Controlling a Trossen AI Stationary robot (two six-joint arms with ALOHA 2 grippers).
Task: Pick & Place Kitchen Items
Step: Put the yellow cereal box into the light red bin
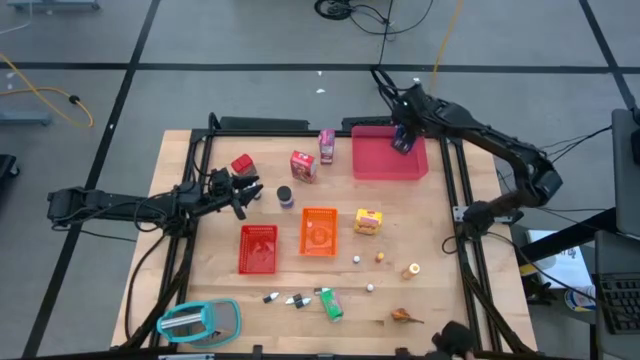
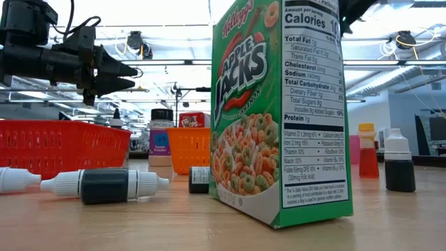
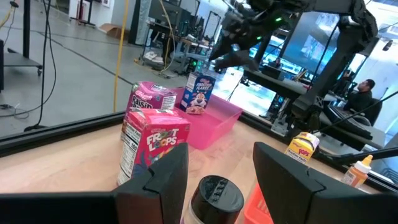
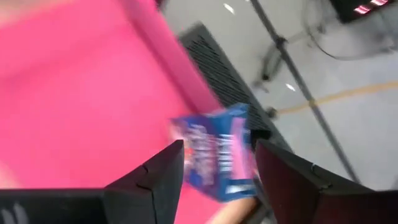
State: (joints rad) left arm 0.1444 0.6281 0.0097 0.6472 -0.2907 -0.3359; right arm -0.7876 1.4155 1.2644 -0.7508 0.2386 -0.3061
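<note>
A blue carton (image 3: 199, 92) stands upright on its base in the far corner of the flat pink tray (image 1: 385, 165). It also shows as the blue carton (image 1: 402, 141) from above. My right gripper (image 4: 219, 149) hangs open just above it, and the blurred carton (image 4: 214, 158) shows past the gap between the fingers. At the table's left, my left gripper (image 3: 221, 152) points level and open toward a dark can (image 3: 216, 196), which stands on the table just beyond the fingertips. A red carton (image 3: 152, 152) and a pink one (image 3: 149, 99) stand behind the can.
A red bin (image 1: 258, 248) and an orange bin (image 1: 319, 230) sit mid-table, with a yellow carton (image 1: 368, 221) to their right. A green box (image 2: 279, 111), small bottles (image 2: 104, 185) and balls lie near the front edge. A teal-rimmed oval (image 1: 200, 320) is at the front left.
</note>
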